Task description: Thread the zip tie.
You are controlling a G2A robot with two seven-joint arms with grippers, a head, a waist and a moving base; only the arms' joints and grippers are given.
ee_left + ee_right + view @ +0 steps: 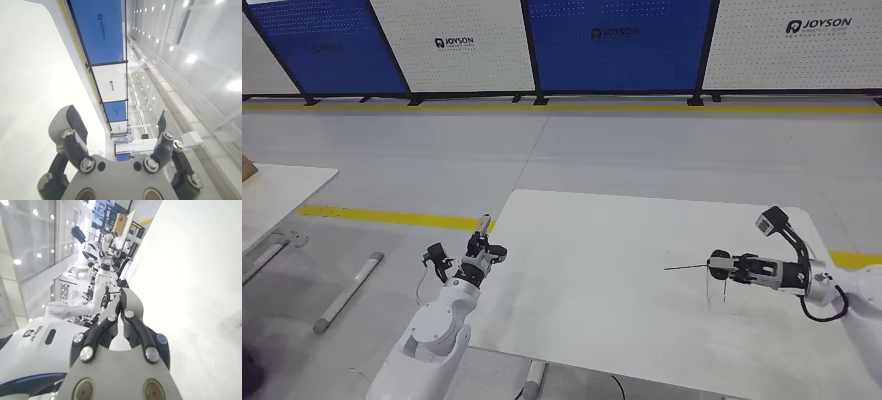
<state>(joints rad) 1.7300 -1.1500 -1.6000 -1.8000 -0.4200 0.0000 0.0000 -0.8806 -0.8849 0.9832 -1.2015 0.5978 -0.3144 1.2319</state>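
Where the zip tie (687, 267) lay: we saw it as a thin dark strip sticking out roughly level from the right gripper (715, 265), over the right part of the table (592, 300), with its free end pointing across toward the other arm.
Right gripper: its fingers (122, 302) were pressed together, clenched on one end of the tie. We could not tell whether that end was the head or the tail.
Left gripper (119, 121): it was released, jaws spread wide with nothing between them, and it sat at the table's left edge.
Gap: the tie's free end and the left gripper were well apart, with most of the bare tabletop between them.
Weight and stiffness: we judged the tie very light and springy. It held itself straight unsupported, so it seemed stiff enough to aim, though the tip would likely flex and wander.
Surface: we took it for smooth plastic, probably slippery, needing a firm pinch on its flat faces.
Where to take hold: we judged the best grip to be close behind the free tip, leaving only a short stub to feed, since a long overhang would whip about.
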